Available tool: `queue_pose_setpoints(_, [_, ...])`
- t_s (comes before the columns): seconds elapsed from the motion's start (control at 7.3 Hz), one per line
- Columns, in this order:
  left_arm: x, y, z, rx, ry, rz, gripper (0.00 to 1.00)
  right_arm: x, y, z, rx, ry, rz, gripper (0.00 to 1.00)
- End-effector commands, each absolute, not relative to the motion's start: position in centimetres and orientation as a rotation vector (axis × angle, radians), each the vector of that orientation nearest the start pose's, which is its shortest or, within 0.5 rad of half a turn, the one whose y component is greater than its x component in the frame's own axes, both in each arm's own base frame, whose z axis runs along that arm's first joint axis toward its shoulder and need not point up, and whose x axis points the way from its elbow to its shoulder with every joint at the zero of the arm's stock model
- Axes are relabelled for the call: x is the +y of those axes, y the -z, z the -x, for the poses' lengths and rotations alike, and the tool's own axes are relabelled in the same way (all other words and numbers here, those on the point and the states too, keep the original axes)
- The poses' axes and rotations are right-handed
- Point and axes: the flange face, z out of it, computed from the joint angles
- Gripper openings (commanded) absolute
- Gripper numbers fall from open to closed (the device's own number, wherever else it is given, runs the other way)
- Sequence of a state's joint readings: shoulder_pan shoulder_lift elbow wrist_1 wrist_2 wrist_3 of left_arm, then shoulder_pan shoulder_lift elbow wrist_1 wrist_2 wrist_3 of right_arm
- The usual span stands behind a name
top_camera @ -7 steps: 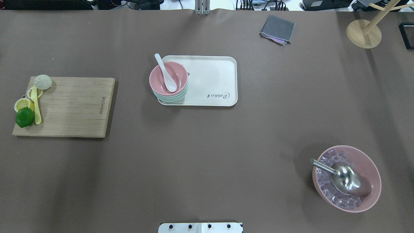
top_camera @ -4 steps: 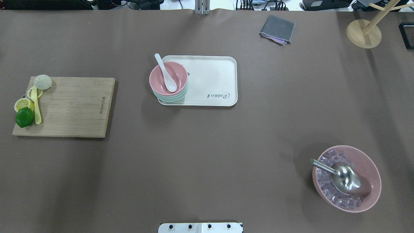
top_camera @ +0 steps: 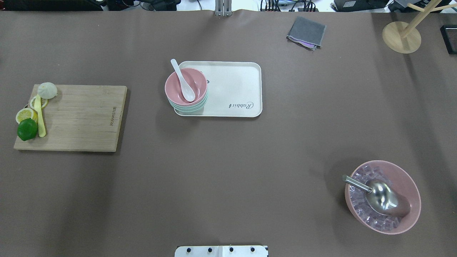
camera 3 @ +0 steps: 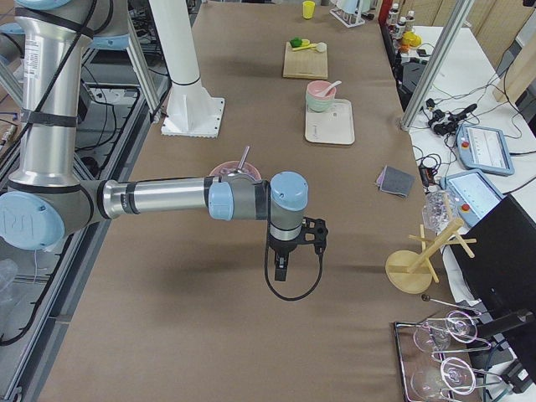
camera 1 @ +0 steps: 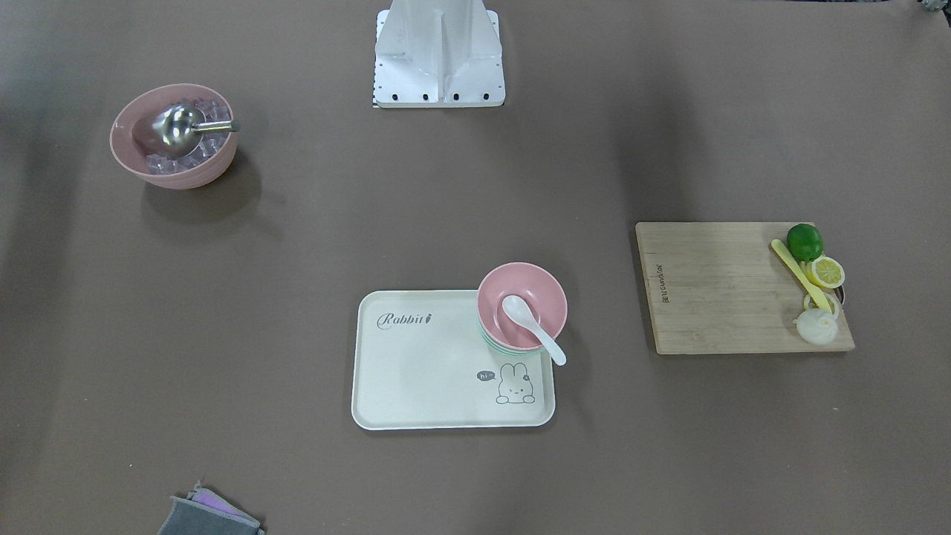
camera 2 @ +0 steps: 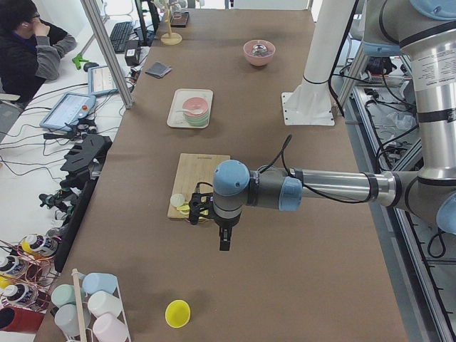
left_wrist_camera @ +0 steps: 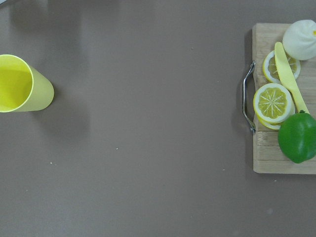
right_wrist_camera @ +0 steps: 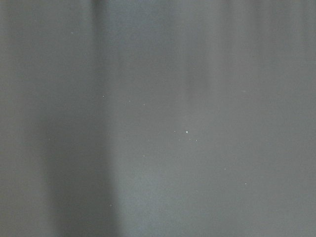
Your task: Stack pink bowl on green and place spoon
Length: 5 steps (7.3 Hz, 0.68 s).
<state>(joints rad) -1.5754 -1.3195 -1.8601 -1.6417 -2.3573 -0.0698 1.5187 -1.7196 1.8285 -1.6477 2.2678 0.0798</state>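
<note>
A small pink bowl (top_camera: 198,84) sits on top of stacked pale green bowls (top_camera: 189,107) at the left end of a cream tray (top_camera: 234,89). A white spoon (top_camera: 182,82) lies in the pink bowl with its handle over the rim. The stack (camera 1: 533,288), the spoon (camera 1: 532,327) and the tray (camera 1: 416,371) also show in the front view. My left gripper (camera 2: 224,242) hangs past the cutting board, far from the tray; I cannot tell if it is open or shut. My right gripper (camera 3: 280,272) hangs over bare table beyond the ice bowl; I cannot tell its state either.
A wooden cutting board (top_camera: 82,117) holds a green pepper, lemon slices, a yellow knife and a bun. A large pink bowl (top_camera: 407,178) holds ice and a metal scoop (top_camera: 380,196). A grey cloth (top_camera: 306,32), a wooden stand (top_camera: 401,37) and a yellow cup (left_wrist_camera: 19,89) lie at the edges.
</note>
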Motion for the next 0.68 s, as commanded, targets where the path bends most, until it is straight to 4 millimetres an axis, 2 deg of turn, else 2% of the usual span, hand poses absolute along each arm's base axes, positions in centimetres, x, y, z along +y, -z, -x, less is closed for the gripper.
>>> queue_pose_setpoints(0.0, [-39.21, -61.72, 6.47, 0.788, 0.026, -0.081, 0.98, -43.19, -61.35, -4.70, -0.697, -0.016, 0.017, 1.00])
queue_pose_setpoints(0.55, [-38.23, -61.41, 6.71, 0.786, 0.032, -0.083, 0.98, -43.20, -61.33, -4.69, -0.697, -0.015, 0.015, 1.00])
